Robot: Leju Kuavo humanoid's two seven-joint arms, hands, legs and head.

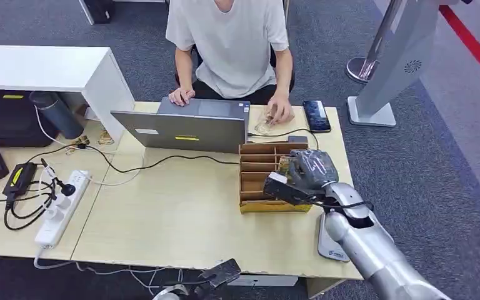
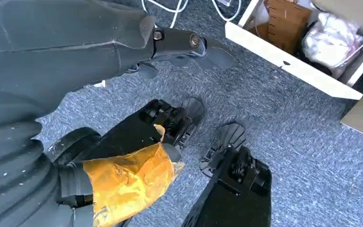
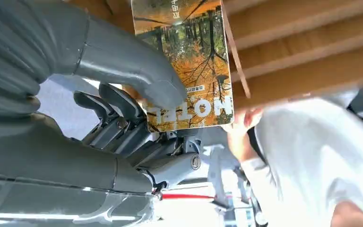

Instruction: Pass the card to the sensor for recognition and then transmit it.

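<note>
Right wrist view: right hand (image 3: 123,109) pinches card (image 3: 189,61), thumb over its face, top cut off. Head view: hand hides card, over cardboard organizer (image 1: 256,169) nr desk's (image 1: 181,219) right edge. Left hand (image 2: 179,45) low, fingers apart, holding nothing.

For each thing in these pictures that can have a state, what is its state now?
Card: pinched by the right hand, at the cardboard rack.
Left hand: hangs low, holds nothing, fingers apart.
Laptop: lid open.
Phone: flat on the table, screen dark.
Power strip: plugs in it.
</note>
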